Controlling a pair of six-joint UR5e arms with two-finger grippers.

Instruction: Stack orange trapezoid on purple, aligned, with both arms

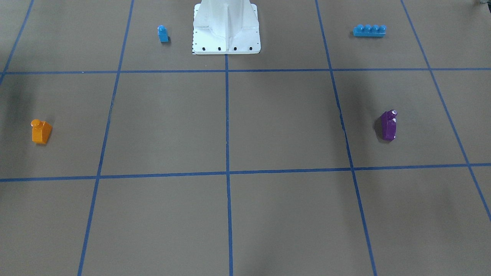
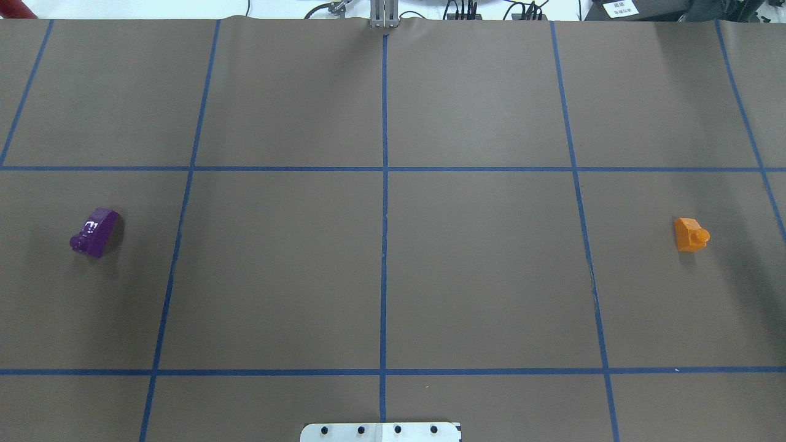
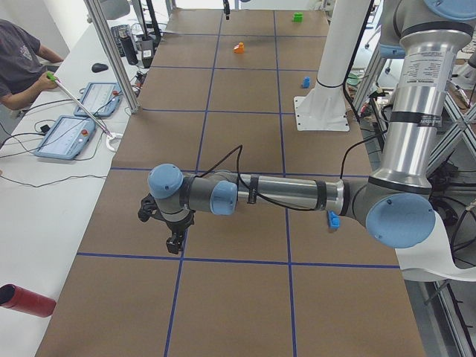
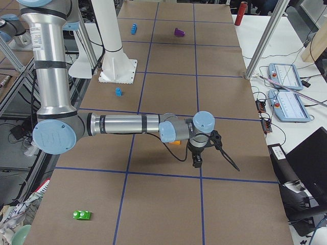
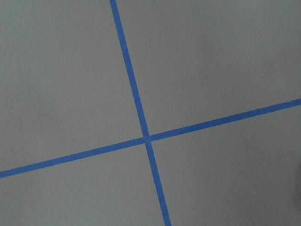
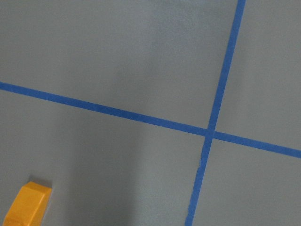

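The orange trapezoid (image 1: 41,131) stands alone on the brown table, on the right in the overhead view (image 2: 689,234). Its corner also shows in the right wrist view (image 6: 26,205). The purple block (image 1: 388,125) stands far across the table, on the left in the overhead view (image 2: 95,232). Neither arm shows in the overhead or front views. My left gripper (image 3: 175,242) hangs above the table in the left side view. My right gripper (image 4: 197,162) hangs just beside the orange block in the right side view. I cannot tell whether either is open or shut.
A small blue single-stud block (image 1: 163,33) and a long blue brick (image 1: 369,30) sit either side of the white base mount (image 1: 226,30). A green block (image 4: 82,215) lies at the table's right end. A red cylinder (image 3: 26,300) and an operator (image 3: 18,56) are at the left end.
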